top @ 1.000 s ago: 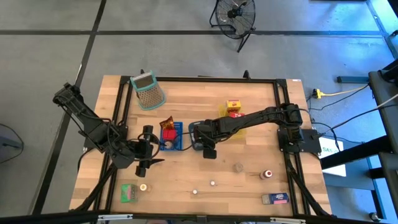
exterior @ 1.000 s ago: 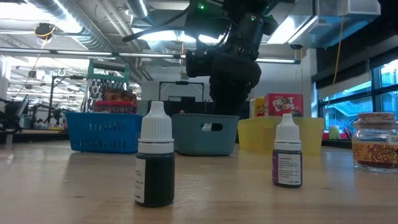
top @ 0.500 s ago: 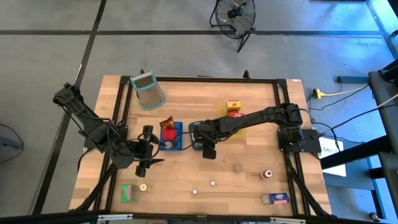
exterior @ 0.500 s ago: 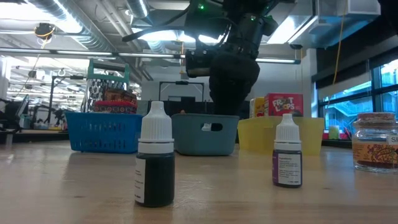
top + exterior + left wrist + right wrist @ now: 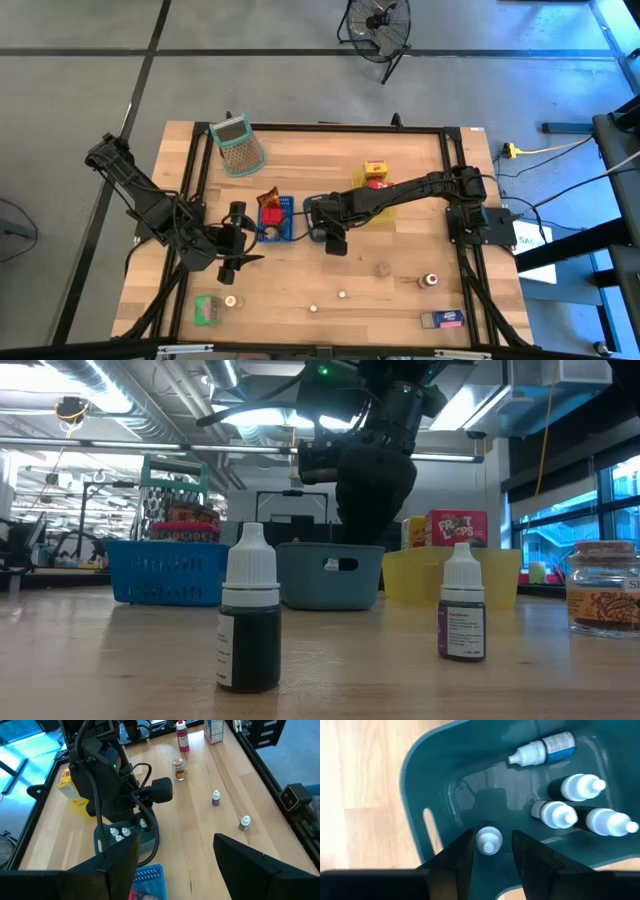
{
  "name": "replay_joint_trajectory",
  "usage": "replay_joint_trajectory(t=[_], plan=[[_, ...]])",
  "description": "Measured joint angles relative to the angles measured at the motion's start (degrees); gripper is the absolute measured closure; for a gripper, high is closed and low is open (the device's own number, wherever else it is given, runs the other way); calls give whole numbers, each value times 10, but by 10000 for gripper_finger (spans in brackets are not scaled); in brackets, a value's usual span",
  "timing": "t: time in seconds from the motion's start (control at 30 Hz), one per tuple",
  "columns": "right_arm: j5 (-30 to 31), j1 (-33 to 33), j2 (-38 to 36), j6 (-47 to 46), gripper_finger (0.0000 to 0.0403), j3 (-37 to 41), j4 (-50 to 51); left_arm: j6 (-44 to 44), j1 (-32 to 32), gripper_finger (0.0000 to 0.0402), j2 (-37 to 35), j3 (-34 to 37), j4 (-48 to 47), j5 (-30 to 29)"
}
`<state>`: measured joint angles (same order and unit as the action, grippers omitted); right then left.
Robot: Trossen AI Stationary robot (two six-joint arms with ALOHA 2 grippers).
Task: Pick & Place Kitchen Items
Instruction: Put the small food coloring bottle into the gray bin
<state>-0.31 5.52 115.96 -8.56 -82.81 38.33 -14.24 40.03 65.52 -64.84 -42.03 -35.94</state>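
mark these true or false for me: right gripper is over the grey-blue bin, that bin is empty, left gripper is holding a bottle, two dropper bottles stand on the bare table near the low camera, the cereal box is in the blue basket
1. The right gripper is over the grey-blue bin. True.
2. That bin is empty. False: four dropper bottles lie in it, and a fifth bottle sits between the gripper's fingers.
3. The left gripper holds a bottle. False: its fingers are open with nothing between them.
4. Two dropper bottles stand on the bare table near the low camera. True: a dark bottle and a smaller bottle.
5. The cereal box is in the blue basket. False: it stands in the yellow bin.
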Motion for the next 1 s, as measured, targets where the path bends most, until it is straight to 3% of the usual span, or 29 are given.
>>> replay_joint_trajectory(t=[0.33,0.6,0.8,1.0], plan=[[23,2,0,2,247,-35,17,0,0,153,0,0,0,0],[38,18,0,-14,247,-126,121,0,0,153,0,0,-2,6],[-43,41,0,-64,247,-189,187,0,0,153,0,0,-3,57],[-158,85,0,-77,247,-200,198,0,0,153,0,0,-11,66]])
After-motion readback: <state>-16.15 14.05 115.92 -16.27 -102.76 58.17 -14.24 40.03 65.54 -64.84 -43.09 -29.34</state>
